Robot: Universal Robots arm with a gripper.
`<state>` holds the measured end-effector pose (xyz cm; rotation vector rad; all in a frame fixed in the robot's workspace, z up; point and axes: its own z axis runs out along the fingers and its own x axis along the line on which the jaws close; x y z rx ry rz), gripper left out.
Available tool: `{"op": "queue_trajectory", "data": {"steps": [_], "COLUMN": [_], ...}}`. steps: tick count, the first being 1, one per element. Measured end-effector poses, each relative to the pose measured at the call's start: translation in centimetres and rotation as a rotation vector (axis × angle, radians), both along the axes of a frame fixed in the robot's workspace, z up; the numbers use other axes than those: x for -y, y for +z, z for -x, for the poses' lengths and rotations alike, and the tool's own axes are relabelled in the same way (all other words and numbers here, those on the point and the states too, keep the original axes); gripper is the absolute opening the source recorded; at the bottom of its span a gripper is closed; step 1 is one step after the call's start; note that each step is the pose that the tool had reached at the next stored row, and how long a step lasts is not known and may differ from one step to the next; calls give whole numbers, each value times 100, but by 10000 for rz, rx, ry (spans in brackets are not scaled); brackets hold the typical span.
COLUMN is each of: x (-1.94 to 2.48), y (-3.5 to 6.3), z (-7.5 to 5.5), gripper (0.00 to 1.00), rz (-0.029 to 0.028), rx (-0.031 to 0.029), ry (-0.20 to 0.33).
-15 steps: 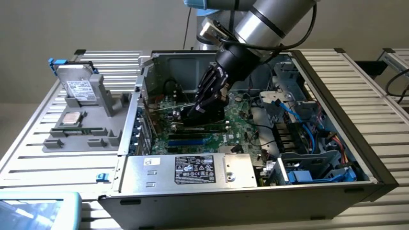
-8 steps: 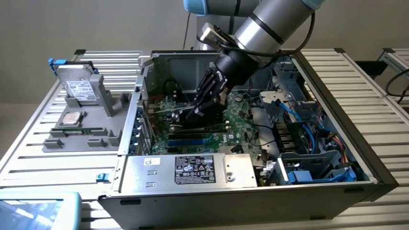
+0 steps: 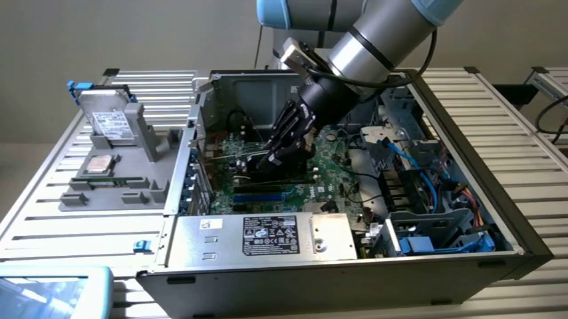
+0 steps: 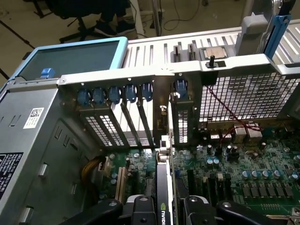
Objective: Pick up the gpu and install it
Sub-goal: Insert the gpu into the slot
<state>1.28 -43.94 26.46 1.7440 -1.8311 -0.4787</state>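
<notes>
The open computer case lies on its side, and my arm reaches down into it over the green motherboard. My gripper is shut on the gpu, a dark card held on edge just above the blue expansion slots. In the wrist view the gpu runs edge-on between my black fingers, with a green logo on it. Its silver bracket stands against the rear slot openings of the case. Whether the card's lower edge sits in a slot is hidden.
A power supply with a white label fills the case's near corner. Blue cables and a drive cage crowd the exterior view's right. A grey fixture on that view's left carries a hard drive. Blue slot clips line the case's rear wall.
</notes>
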Motion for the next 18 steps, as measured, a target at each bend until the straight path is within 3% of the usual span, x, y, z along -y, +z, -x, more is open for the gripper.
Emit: {"op": "queue_trajectory", "data": {"steps": [8,11,14,18], "x": [2,8,21,30], "y": [-20,-39,-52,-76], "z": [-54,-65,-75,-84], "gripper": [28,28,28,28], "rz": [-15,-125,-263,-317], "rx": [-70,-185,-220,-278], "ry": [2,5,13,13]}}
